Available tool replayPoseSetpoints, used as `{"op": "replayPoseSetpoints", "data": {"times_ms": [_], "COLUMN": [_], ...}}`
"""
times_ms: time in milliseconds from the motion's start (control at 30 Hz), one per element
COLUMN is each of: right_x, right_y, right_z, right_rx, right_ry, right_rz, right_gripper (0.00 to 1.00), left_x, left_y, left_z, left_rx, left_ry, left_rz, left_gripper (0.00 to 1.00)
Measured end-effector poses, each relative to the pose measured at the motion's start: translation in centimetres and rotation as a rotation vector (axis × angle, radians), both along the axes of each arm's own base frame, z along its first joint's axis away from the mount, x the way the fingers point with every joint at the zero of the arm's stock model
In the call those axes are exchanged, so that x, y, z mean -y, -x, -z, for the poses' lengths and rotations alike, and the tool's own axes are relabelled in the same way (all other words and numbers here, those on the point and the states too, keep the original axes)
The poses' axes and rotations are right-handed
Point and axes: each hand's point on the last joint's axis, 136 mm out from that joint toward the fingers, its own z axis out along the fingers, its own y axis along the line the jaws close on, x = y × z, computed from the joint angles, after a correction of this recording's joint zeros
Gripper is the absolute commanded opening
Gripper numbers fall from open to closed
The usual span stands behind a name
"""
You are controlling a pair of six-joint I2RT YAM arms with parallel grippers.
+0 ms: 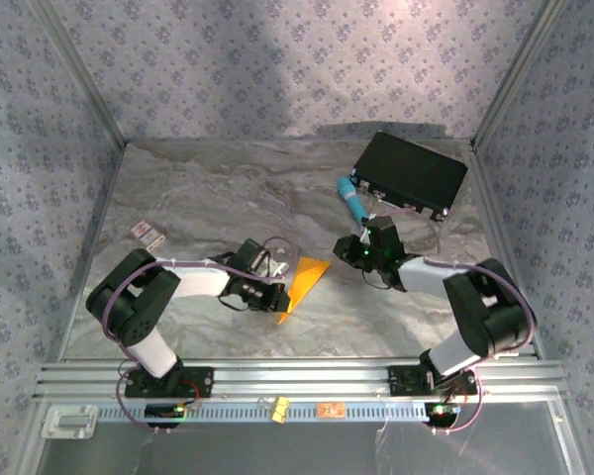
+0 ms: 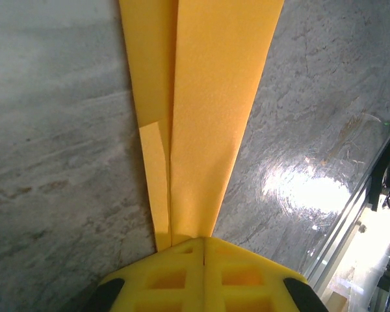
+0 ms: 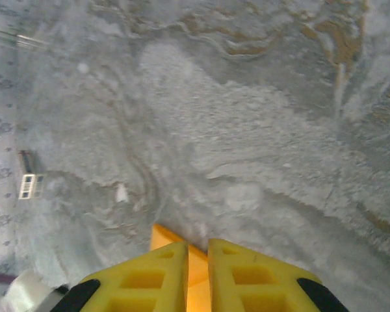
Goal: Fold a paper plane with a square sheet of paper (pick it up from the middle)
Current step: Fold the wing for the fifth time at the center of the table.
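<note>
Near the middle of the marble desk (image 1: 198, 198), best to keep the paper plane (image 1: 307, 279) flat, layers lined up along the crease, no sideways tug. Pressed down near its narrow end by the fully closed left hand (image 2: 203, 242); at its wide far corner, right hand (image 3: 197, 247) with fingers (image 3: 149, 276) barely parted, grip there unclear.

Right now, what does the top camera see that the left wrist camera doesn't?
The top view takes in the black rectangular box, the teal pen-like cylinder and the small white-and-red card. The left wrist view brings out the narrow folded flap beside the centre crease, plus a bright patch of glare. Both show the folded orange-yellow paper under the shut left pincer, with the grey marbled table beneath.
</note>
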Motion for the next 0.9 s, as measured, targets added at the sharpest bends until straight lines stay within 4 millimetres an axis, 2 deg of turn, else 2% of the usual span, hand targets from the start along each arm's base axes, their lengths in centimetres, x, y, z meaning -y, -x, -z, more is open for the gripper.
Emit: {"op": "replayPoseSetpoints", "data": {"times_ms": [100,267,400,500,633,800,900], "right_x": [-0.3,-1.1,-1.5,-1.6,-2.0,-2.8,-3.4], "right_y": [1.4,4.9,7.0,7.7,8.2,8.8,8.7], "right_z": [-0.8,0.5,1.3,1.6,1.9,2.9,3.1], "right_rx": [0.027,-0.009,-0.036,-0.043,-0.049,-0.074,-0.083], "right_ry": [0.005,0.042,0.070,0.079,0.087,0.111,0.115], "right_rz": [-0.013,-0.055,-0.071,-0.066,-0.069,-0.088,-0.099], "right_gripper": [0.20,0.23,0.24,0.25,0.25,0.26,0.26], "left_x": [0.0,0.0,0.0,-0.3,-1.2,-3.1,-3.3], "left_y": [0.0,-0.2,-0.6,-1.2,-2.6,-4.3,-4.5], "left_z": [0.0,-0.2,-1.4,-3.2,-5.0,-4.0,-2.8], "left_rx": [-0.007,-0.021,0.007,0.067,0.126,0.105,0.065], "left_ry": [-0.002,-0.012,-0.016,-0.011,-0.004,-0.042,-0.058], "left_rz": [-0.009,-0.046,-0.082,-0.113,-0.154,-0.214,-0.212], "left_gripper": [0.01,0.05,0.13,0.19,0.21,0.22,0.22]}}
